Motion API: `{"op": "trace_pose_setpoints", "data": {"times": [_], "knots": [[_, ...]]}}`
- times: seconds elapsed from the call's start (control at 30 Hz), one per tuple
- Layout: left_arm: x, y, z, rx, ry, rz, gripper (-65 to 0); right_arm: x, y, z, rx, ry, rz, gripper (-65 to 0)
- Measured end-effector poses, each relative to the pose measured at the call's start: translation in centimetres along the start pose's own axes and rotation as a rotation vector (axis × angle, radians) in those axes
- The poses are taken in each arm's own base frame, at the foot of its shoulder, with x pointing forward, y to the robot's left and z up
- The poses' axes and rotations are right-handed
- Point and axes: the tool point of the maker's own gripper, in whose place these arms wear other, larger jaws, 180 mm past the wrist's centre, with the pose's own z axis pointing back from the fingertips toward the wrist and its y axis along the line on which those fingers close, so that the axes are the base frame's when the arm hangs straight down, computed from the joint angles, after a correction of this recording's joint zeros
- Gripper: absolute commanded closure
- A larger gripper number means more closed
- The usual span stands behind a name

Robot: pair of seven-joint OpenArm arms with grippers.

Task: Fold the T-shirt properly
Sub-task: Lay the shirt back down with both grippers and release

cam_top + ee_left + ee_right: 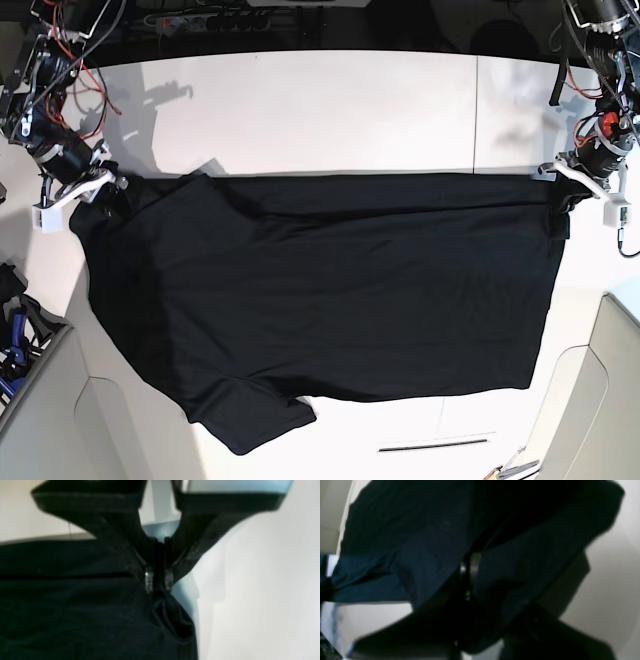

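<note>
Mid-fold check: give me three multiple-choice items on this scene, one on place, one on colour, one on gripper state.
1. Where does the T-shirt lie?
A. spread across the white table
B. bunched in a bin
C. hanging off a rack

2. What colour is the T-shirt?
A. red
B. white
C. black

3. How does the left gripper stand?
A. wide open above the cloth
B. shut on the T-shirt
C. out of view

Key: 1 A, the base view shows it spread on the table; 2 C, the fabric is plain black in all views; 3 B, the left wrist view shows the jaws pinched together with black cloth bunched at the tips.
</note>
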Motion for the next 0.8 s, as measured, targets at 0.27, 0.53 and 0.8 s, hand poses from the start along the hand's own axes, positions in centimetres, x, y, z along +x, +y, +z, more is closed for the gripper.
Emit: {"op": "trace_pose_setpoints", "data": {"times": [0.27,0.53,0.8], "knots": [[-2.6,-1.6,3.9,-0.002,0.068,-0.050,0.0,-4.6,-0.5,4.0,-0.033,0.080,0.000,0.0],[-4.8,-2.6,6.6,-0.001,0.130,-0.096,0.0,-6.7,-1.7,6.8,-0.067,0.099,-0.048,0.0],[-5.1,-3.3,6.9,-0.006,0.129,-0.101,0.0,-7.0,-3.0,8.4,-0.102,0.092,-0.085,0.0]]}}
